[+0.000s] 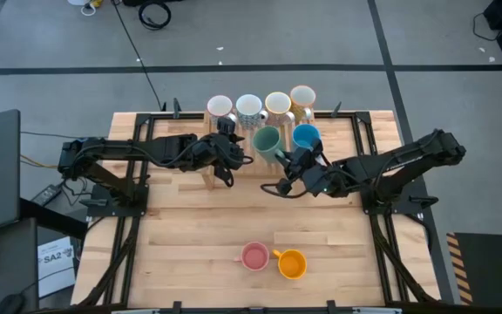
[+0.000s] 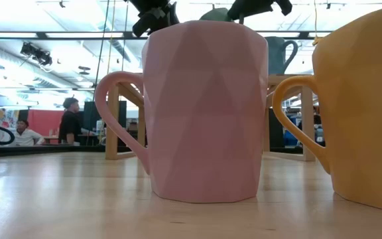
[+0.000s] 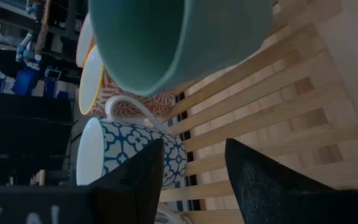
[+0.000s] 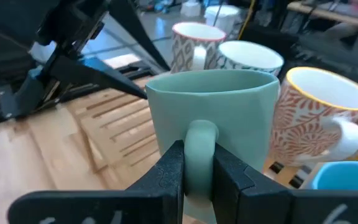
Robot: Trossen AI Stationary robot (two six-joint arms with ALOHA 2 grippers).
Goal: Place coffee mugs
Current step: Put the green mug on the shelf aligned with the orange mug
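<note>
Right wrist view puts the green mug straight ahead of the right gripper — its handle runs down between the two dark fingers, which press it from either side, so the jaws stand narrow and hold the mug by the handle with its mouth up. From above, the same mug sits at the far middle of the wooden table, over the slatted rack, just beside the blue mug and in front of a back row of four pale mugs: a white one, a blue-patterned one, an orange-patterned one and a yellowish one.

The left gripper reaches in from the other side and hangs close to the green mug; its wrist camera shows the mug's body just ahead of and above its fingers, which stand apart with nothing between them — the rack slats and part of the blue-patterned mug show through the gap.

Well apart from all this, near the front edge, the pink mug and the orange mug stand upright side by side.
</note>
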